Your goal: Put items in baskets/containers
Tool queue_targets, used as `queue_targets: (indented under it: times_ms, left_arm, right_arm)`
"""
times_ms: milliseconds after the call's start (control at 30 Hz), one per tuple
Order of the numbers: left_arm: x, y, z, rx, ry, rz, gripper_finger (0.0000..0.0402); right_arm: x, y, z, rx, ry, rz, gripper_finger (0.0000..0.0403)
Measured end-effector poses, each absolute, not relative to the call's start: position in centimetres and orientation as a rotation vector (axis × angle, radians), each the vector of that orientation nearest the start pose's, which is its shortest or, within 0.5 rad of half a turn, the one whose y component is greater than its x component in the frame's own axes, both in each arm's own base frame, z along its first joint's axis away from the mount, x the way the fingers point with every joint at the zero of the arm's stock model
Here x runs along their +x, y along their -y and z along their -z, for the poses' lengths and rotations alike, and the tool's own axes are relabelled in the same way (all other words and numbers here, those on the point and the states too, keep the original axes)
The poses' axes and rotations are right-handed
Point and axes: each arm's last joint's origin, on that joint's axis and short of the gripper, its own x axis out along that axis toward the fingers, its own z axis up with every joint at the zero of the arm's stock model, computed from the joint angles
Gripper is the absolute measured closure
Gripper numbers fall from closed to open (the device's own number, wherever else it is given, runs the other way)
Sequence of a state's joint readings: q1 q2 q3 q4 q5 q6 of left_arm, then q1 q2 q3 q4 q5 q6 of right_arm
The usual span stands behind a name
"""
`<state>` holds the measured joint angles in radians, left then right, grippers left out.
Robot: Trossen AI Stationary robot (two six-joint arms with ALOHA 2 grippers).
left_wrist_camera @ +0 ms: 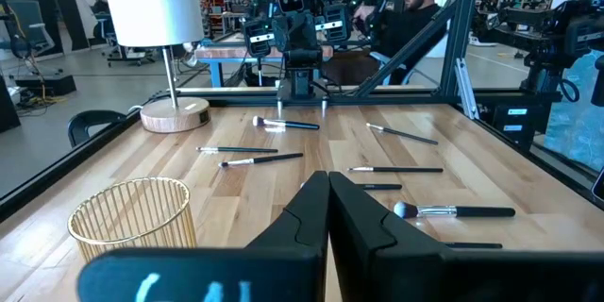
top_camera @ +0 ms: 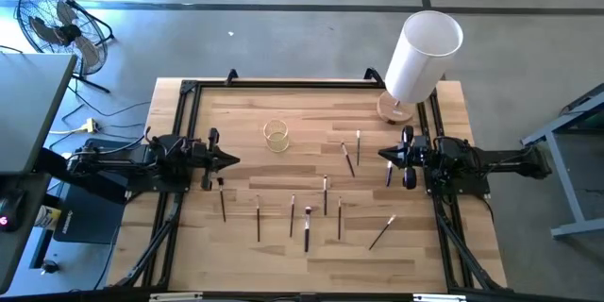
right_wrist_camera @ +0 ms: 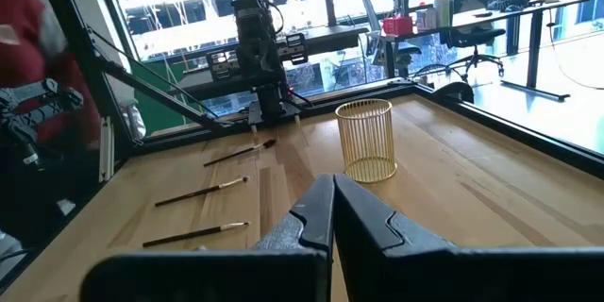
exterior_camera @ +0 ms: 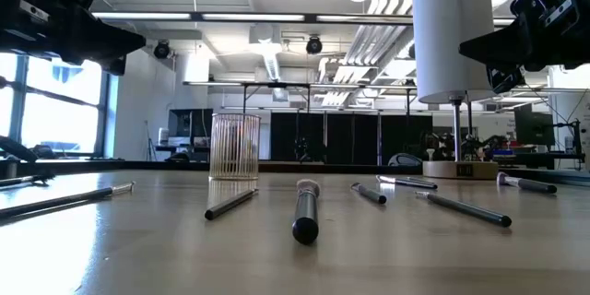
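The desk [top_camera: 245, 255] is pale wood in plank stripes, framed in black. The cup [top_camera: 276, 135] is yellowish gold with thin vertical ribs. The brushes [top_camera: 307, 229] have dark handles, some pale-tipped. The tall cylinder [top_camera: 422, 54] is white on a tan wooden base.

Both end effectors [top_camera: 229, 159] [top_camera: 385, 154] closed, raised.

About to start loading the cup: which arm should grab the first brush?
Probably the left. Its hand sits beside the brush at its fingertips, with two more near. The left hand is closer to the cup. Both hands are shut and empty.
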<state>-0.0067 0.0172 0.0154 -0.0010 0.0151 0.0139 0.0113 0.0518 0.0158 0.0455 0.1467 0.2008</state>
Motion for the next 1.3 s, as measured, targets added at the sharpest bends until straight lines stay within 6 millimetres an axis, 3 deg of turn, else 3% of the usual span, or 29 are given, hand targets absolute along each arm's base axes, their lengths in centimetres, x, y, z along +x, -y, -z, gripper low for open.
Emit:
queue_targets:
  times_ms: [867, 1100, 1300]
  left_arm:
    - [9.8, 0.1, -16.8, 0.014, 0.004, 0.022, 0.0401]
    - [9.8, 0.2, -17.9, 0.012, 0.001, 0.037, 0.0401]
    - [11.3, -0.3, -20.8, -0.019, -0.099, -0.135, 0.0401]
  right_arm:
    - [10.0, 0.3, -16.9, 0.201, 0.023, 0.134, 0.0398]
    - [10.0, 0.3, -16.9, 0.201, 0.023, 0.134, 0.0398]
    - [10.0, 0.3, -16.9, 0.201, 0.022, 0.135, 0.0398]
